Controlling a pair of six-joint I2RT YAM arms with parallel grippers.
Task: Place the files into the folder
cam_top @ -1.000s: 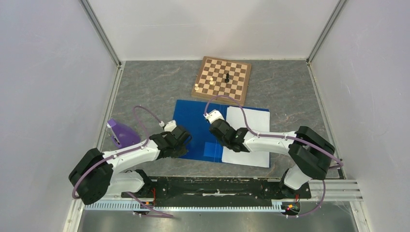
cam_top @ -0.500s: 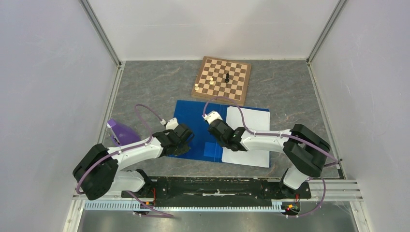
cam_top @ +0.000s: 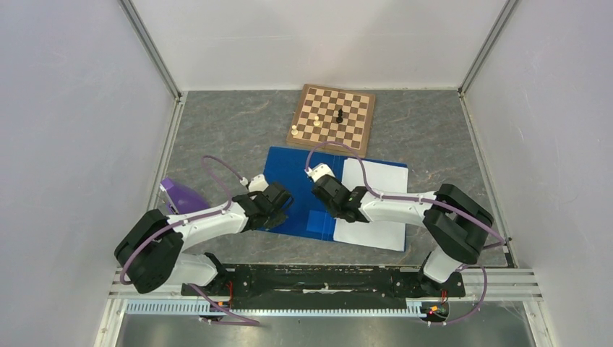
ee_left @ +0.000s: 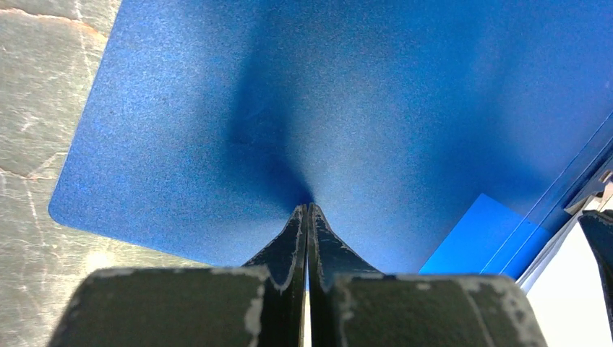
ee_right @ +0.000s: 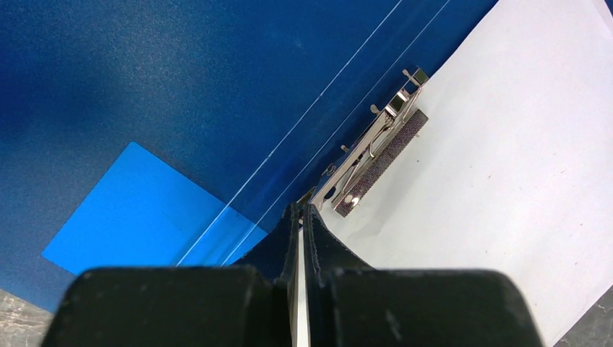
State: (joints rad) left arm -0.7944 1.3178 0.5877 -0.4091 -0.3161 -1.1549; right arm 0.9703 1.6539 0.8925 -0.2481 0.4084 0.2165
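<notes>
On the grey desk (cam_top: 217, 137) the folder (cam_top: 293, 181) lies open, with the files (cam_top: 387, 177) resting on its right half, beside the metal clip (ee_right: 376, 148) on its spine. The left tool (ee_left: 306, 210) has its fingers pressed together, tips touching the folder's left flap. The right tool (ee_right: 300, 211) is likewise closed, tips at the spine just beside the clip. Beyond the folder's far edge sits a chessboard (cam_top: 332, 116).

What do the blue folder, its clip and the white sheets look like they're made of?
The folder looks like thin plastic: it has a fine-grained sheen and dimples where it is pressed. Its clip is shiny metal, probably steel, and mirror bright. The files look like matte white paper.
</notes>
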